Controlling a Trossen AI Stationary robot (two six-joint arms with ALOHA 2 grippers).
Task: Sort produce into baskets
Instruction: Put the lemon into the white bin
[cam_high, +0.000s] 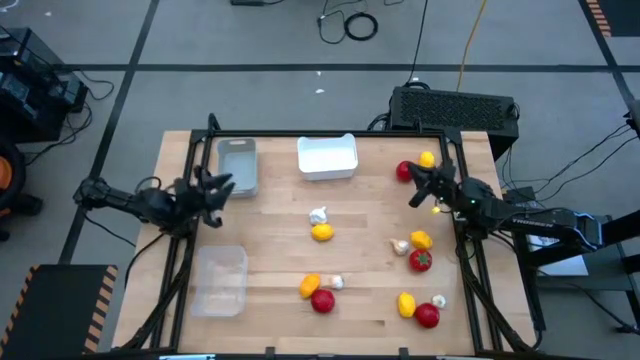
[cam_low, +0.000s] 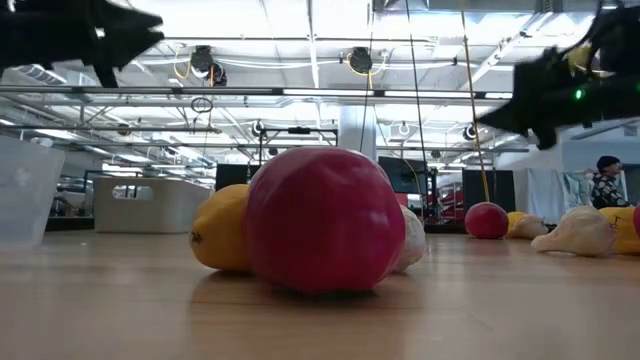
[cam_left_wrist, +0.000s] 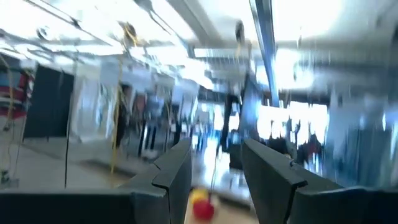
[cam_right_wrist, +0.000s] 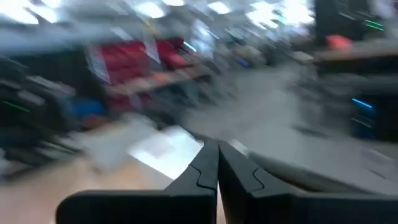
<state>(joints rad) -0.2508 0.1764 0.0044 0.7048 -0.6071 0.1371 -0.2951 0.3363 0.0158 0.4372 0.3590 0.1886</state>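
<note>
Both tools, left (cam_high: 213, 190) part open and right (cam_high: 420, 184) closed, are empty. Fruit clusters tightly on the bench (cam_high: 270, 260); grabbing a tomato (cam_high: 322, 301) may nudge its neighbours away.

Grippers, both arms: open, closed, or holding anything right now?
Left gripper: part open, empty, beside the grey tray.
Right gripper: closed, empty.

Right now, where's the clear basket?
High view: the clear basket sits at the table's near-left corner, below the left gripper, with the grey basket at the far edge beyond it. Nothing is in it.
</note>
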